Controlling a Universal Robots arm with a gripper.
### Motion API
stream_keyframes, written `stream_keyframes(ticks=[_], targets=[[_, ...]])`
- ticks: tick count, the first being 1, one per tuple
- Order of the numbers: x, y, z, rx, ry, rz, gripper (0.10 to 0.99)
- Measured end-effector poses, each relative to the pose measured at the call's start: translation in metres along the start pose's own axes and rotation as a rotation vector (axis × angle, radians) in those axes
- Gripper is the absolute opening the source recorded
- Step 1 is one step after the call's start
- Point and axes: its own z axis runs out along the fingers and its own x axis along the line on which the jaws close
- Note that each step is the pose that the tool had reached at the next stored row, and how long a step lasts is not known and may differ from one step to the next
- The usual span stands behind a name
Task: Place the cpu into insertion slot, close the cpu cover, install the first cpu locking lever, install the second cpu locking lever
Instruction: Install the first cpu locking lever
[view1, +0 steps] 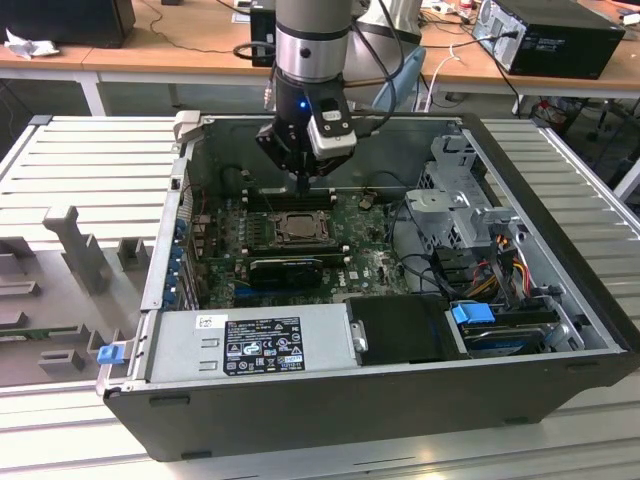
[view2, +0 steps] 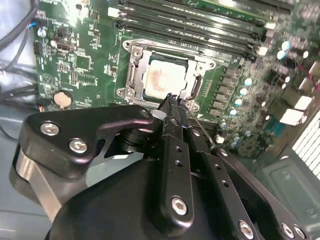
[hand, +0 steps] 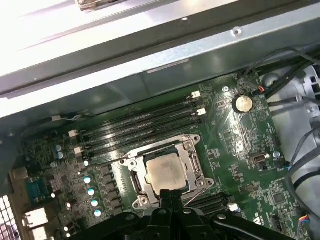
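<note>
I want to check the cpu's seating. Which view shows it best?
The second wrist view: the cpu sits close and bright inside its cover, one edge behind the gripper. The first wrist view shows the cpu dimmer; the exterior view shows it from far off.

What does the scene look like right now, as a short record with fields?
gripper: shut, tips in the air above the cpu and its cover
cpu: lying flat in the insertion slot, metal top showing
cpu cover: down, framing the cpu
locking lever: thin wire by the cpu cover; latched or not, cannot tell
setting: green motherboard inside an open computer case
</note>
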Motion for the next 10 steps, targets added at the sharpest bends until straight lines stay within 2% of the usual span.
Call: stream_keyframes(ticks=[2, 10], targets=[[0.0, 0.0, 0.0007, 0.005, 0.0, -0.072, 0.106], [0.0001, 0.0001, 0.0021, 0.012, 0.0014, -0.236, 0.106]])
